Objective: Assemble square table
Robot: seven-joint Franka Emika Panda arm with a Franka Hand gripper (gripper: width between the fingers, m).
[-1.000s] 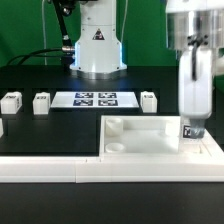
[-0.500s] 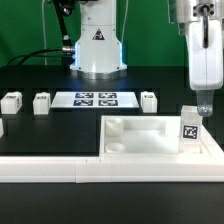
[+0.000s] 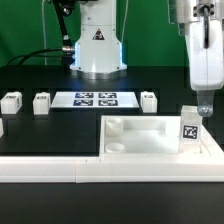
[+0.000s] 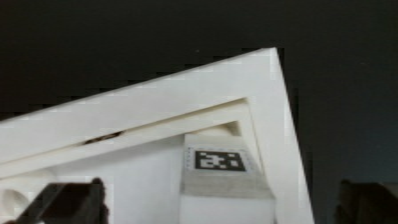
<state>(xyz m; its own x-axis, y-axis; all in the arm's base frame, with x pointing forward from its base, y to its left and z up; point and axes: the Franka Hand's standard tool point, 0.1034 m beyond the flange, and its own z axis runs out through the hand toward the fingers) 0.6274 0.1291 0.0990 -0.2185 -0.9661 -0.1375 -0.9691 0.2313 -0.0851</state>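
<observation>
Over on the exterior view's left, one leg block [image 3: 11, 101] and a second leg block [image 3: 41, 101] sit apart on the black table [image 3: 50, 135], with loads of bare surface in front of them. Next along is the marker board [image 3: 93, 98], then a third leg block [image 3: 149, 100] just past its end. The square table top [image 3: 150, 140] lies right behind the long border rail [image 3: 50, 168] at the front edge. At its right corner a tagged leg [image 3: 190, 126] stands upright. The gripper [image 3: 204, 109] hangs just above that leg. In the wrist view the fingers [image 4: 71, 203] look spread wide, nothing pinched, with clear gaps either side of the leg.
</observation>
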